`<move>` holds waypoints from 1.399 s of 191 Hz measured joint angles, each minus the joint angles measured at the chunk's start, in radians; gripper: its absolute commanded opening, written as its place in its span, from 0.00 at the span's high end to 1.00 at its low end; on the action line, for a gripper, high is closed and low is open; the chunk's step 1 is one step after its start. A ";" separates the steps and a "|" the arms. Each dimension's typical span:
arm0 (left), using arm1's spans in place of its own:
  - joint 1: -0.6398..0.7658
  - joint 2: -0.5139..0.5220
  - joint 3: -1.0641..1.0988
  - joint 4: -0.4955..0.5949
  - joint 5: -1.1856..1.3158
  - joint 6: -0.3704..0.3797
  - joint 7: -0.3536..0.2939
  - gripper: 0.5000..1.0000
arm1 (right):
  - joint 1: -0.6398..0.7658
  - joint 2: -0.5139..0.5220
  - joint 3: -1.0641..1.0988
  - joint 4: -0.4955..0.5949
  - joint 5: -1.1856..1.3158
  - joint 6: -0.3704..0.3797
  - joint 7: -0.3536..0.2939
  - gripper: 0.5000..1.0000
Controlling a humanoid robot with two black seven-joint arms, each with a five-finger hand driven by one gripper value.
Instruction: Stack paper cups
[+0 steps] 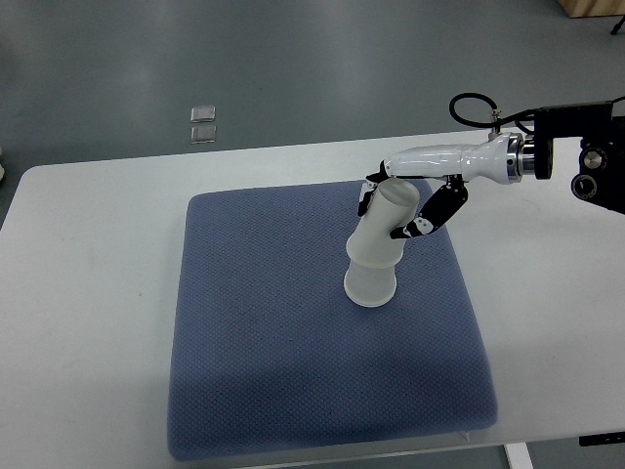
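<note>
Blue mat is spread on the desk; light, crushable stacked cups are gripped near the top by the right hand.

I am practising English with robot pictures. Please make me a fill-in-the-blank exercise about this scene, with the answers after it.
1. The right hand grips the upper paper cup, and its arm comes in from the picture's ____ edge.
2. The cups stand upside down on a ____ mat.
3. The upper cup sits over the lower cup and is ____, not upright.

Answers: right; blue; tilted
</note>
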 measured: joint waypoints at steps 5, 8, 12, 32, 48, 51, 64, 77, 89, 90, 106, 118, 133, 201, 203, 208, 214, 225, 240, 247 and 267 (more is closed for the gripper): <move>0.000 0.000 0.000 0.000 0.000 0.000 0.000 0.00 | 0.000 0.000 0.000 0.000 0.001 0.000 0.001 0.18; 0.000 0.000 0.000 0.000 0.000 0.000 0.000 0.00 | 0.000 0.000 0.000 0.000 0.001 0.000 0.001 0.18; 0.000 0.000 0.000 0.000 0.000 0.000 0.000 0.00 | 0.000 -0.001 0.000 0.000 0.002 0.000 0.001 0.18; 0.000 0.000 0.000 0.000 0.000 0.000 0.000 0.00 | 0.000 -0.002 0.000 0.000 0.003 0.001 0.002 0.18; 0.000 0.000 0.000 0.000 0.000 0.000 0.000 0.00 | 0.000 -0.003 0.000 0.000 0.005 0.002 0.002 0.18; 0.000 0.000 0.000 0.000 0.000 0.000 0.000 0.00 | 0.000 -0.003 0.001 0.000 0.005 0.002 0.002 0.18; 0.000 0.000 0.000 0.000 0.000 0.000 0.000 0.00 | 0.001 -0.003 0.001 0.001 0.006 0.003 0.002 0.18; 0.000 0.000 0.000 0.000 0.000 0.000 0.000 0.00 | 0.002 -0.003 0.003 0.004 0.007 0.004 0.002 0.18; 0.000 0.000 0.000 0.000 0.000 0.000 0.000 0.00 | 0.002 -0.004 0.012 0.006 0.008 0.006 0.002 0.18; 0.000 0.000 0.000 0.000 0.000 0.000 0.000 0.00 | 0.002 -0.004 0.013 0.006 0.008 0.006 0.002 0.18; 0.000 0.000 0.000 0.000 0.000 -0.001 0.000 0.00 | 0.002 -0.005 0.023 0.006 0.009 0.009 0.002 0.18; 0.000 0.000 0.000 0.000 0.000 -0.001 0.000 0.00 | 0.002 -0.007 0.026 0.005 0.010 0.010 0.002 0.18; 0.000 0.000 0.000 0.000 0.001 -0.001 0.000 0.00 | 0.003 -0.011 0.030 0.001 0.012 0.011 0.002 0.18; 0.000 0.000 0.000 0.000 0.001 0.000 0.000 0.00 | -0.051 0.102 0.232 -0.222 0.117 0.001 -0.009 0.18; 0.000 0.000 0.000 0.000 0.001 0.000 0.000 0.00 | -0.056 0.108 0.238 -0.232 0.133 0.001 -0.010 0.18; 0.000 0.000 0.000 0.000 0.001 0.000 0.000 0.00 | -0.066 0.122 0.254 -0.262 0.185 0.001 -0.014 0.18; 0.000 0.000 0.000 0.000 0.001 0.000 0.000 0.00 | -0.074 0.132 0.264 -0.291 0.242 0.000 -0.019 0.18; 0.000 0.000 0.000 0.000 0.001 0.000 0.000 0.00 | -0.082 0.143 0.275 -0.334 0.349 -0.003 -0.027 0.18; 0.000 0.000 0.000 0.000 0.000 0.000 0.000 0.00 | -0.090 0.157 0.280 -0.380 0.501 -0.019 -0.031 0.18; 0.000 0.000 0.000 0.000 0.000 0.000 0.000 0.00 | -0.092 0.167 0.280 -0.401 0.570 -0.035 -0.032 0.18; 0.000 0.000 0.000 0.000 0.000 0.000 0.000 0.00 | -0.107 0.199 0.280 -0.458 0.760 -0.094 -0.034 0.18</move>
